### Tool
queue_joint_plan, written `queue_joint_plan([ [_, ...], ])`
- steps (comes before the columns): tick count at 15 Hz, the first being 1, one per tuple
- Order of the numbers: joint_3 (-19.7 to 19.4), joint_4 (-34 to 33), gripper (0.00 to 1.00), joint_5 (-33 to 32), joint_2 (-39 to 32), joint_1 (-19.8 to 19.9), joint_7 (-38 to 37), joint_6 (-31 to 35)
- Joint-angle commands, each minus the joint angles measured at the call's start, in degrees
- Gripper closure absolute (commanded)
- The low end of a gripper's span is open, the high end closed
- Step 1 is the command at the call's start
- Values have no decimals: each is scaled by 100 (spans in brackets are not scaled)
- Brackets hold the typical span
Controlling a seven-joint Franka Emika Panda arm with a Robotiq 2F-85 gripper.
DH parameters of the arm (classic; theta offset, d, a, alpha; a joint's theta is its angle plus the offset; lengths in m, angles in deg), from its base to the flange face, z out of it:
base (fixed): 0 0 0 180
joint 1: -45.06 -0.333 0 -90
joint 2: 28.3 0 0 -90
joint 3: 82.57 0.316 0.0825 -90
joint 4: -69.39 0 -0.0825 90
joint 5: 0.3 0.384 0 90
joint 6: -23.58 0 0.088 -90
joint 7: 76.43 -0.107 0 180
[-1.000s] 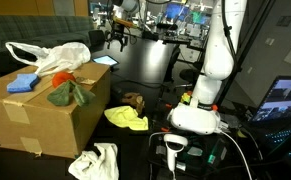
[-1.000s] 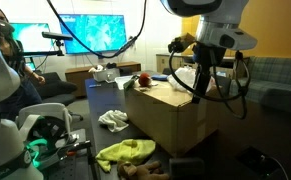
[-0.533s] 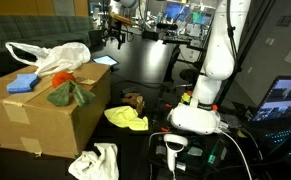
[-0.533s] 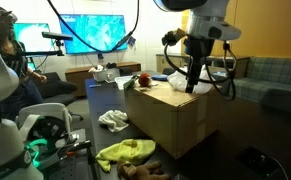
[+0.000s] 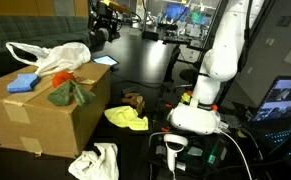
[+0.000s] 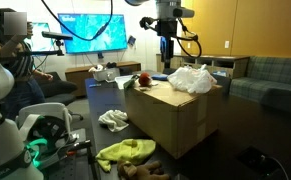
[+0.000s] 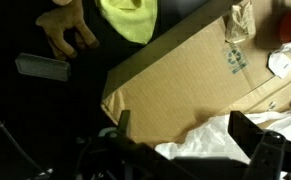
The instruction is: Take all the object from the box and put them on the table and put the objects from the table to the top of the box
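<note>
Now, from the left in an exterior view: big cardboard box (image 5: 40,118) on the dark table (image 5: 150,75), tape strip along the top seam. On its lid, nearest the left edge, a small blue block (image 5: 23,84). Behind that and a little further right, a white plastic bag (image 5: 51,57), crumpled, handles splayed. Right again, a green-and-orange plush (image 5: 70,94), just beside the bag, near the lid's front edge.

Beyond the box's right end and high up, the gripper (image 5: 104,28), well apart from everything on the lid. Jaws released and grasping nothing: clearest in the wrist view, with the dark fingers (image 7: 257,150) spread wide and the bag and the brown lid far below them.

On the table right of the box, a brown lumpy toy (image 5: 135,100). Just in front of it, a yellow cloth (image 5: 127,119), touching it or nearly so; hard to tell at this size. Nearer the camera, by the box's front corner, a white cloth (image 5: 95,161), apart from both.

Further right, the white arm (image 5: 220,55), rising from its base and bending back over the table. At the far right edge, a lit screen (image 5: 285,100).

In the wrist view, left of the toy, a grey flat slab (image 7: 40,67) lying on the dark table, near the toy but not touching.
</note>
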Motion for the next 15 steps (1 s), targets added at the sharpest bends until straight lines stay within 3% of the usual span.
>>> queue_joint_plan([
  [1, 237, -178, 0, -309, -36, -203, -209, 278],
  [9, 422, -1144, 0, -282, -1106, -517, -837, 1198],
  [15, 350, -2077, 0, -332, -2048, -697, -892, 1071],
])
